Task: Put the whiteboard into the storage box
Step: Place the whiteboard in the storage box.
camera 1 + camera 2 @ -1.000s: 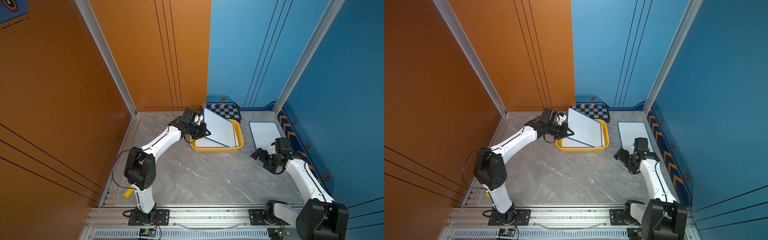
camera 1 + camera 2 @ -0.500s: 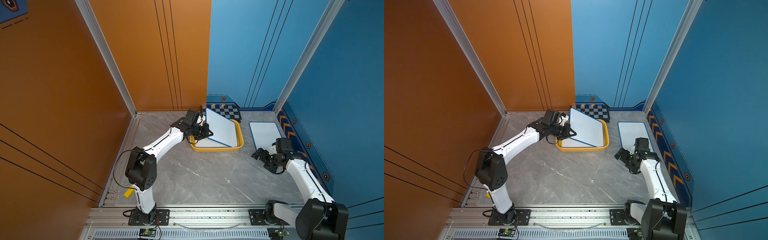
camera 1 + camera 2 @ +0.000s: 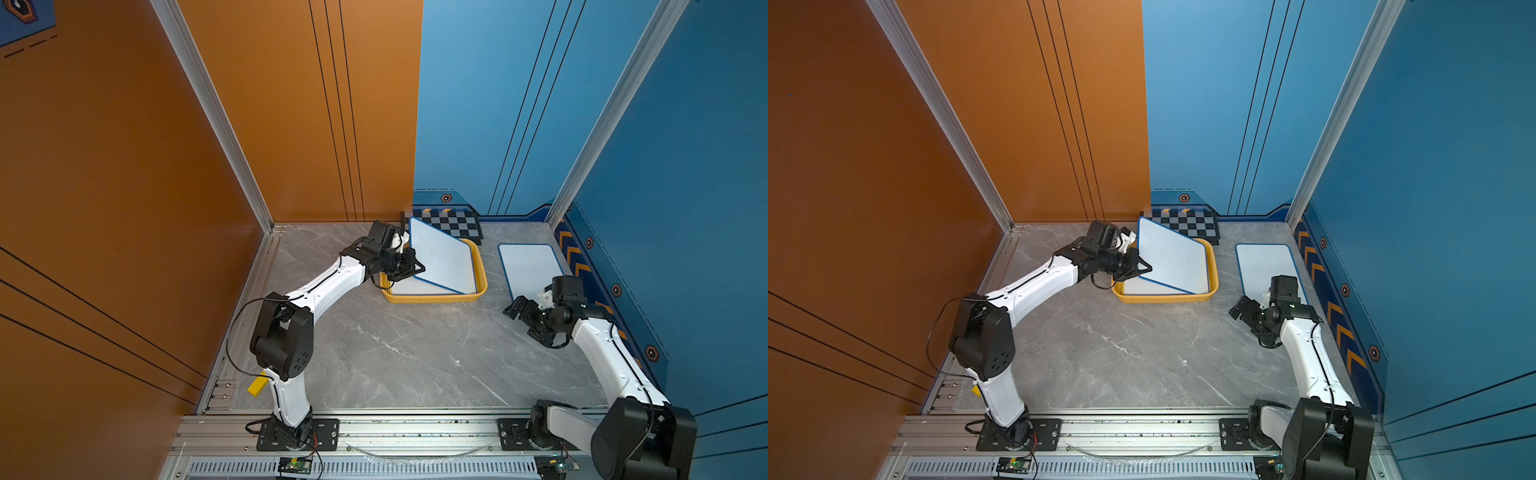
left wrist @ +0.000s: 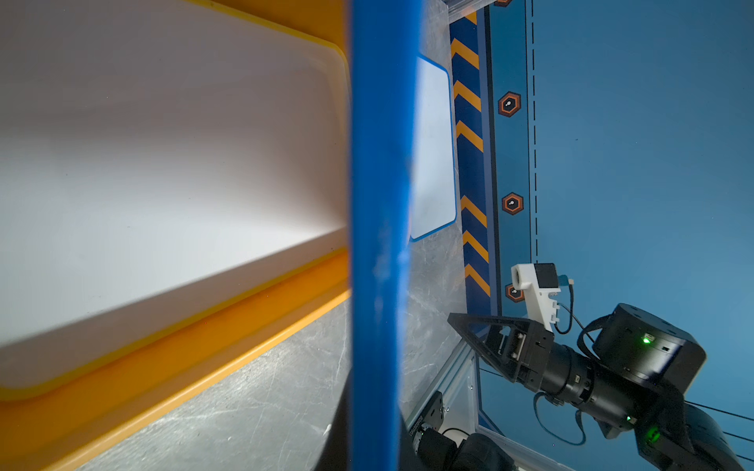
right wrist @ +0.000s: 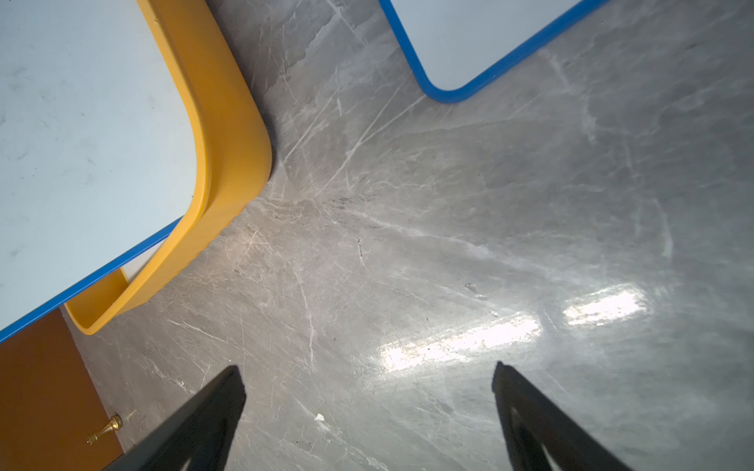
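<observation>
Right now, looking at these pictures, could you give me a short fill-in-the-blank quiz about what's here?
1. The left end effector is shut on the tilted whiteboard, whose frame is ____.
2. The storage box under it is coloured ____.
3. The right end effector is ____ and holds nothing.
4. The second whiteboard lies ____ on the table, not tilted.
Missing words: blue; yellow; open; flat.

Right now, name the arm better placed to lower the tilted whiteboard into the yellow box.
Left: the left jaws pinch the tilted whiteboard over the storage box; the right jaws stand open, empty.
</observation>
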